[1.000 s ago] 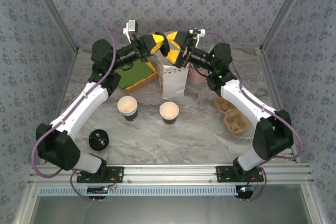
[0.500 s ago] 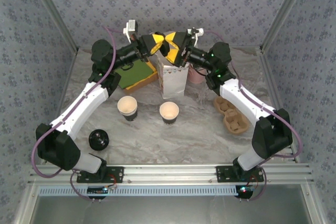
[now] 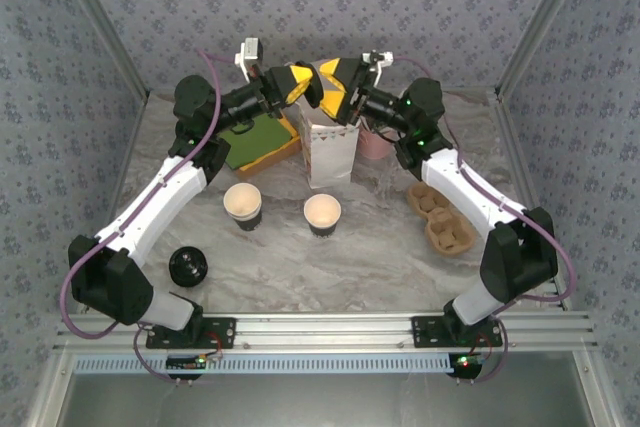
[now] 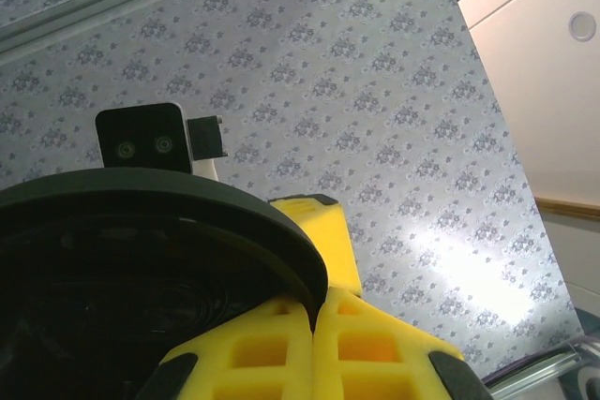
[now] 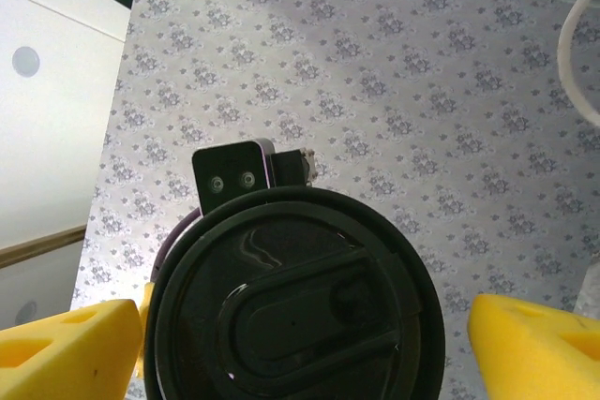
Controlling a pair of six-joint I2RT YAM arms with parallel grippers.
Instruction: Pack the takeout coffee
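Note:
The takeout coffee (image 3: 187, 267), a dark cup under a round black lid, stands at the near left of the table, far from both grippers. Above the white paper bag (image 3: 330, 152) my left gripper (image 3: 295, 84) (image 4: 314, 302) is shut on the rim of a loose black lid (image 4: 141, 259) (image 5: 295, 297). The lid's top faces my right gripper (image 3: 335, 87) (image 5: 300, 334). That gripper is open, with a yellow finger (image 5: 534, 344) on each side of the lid and a gap on the right.
Two lidless cups with cream insides (image 3: 242, 204) (image 3: 322, 213) stand mid-table. A green and orange tray (image 3: 257, 139) lies left of the bag, and a pink cup (image 3: 376, 143) stands to its right. A cardboard cup carrier (image 3: 441, 219) lies at the right.
My right gripper has stayed almost in place beside the lid. The left arm and its lid have stayed put.

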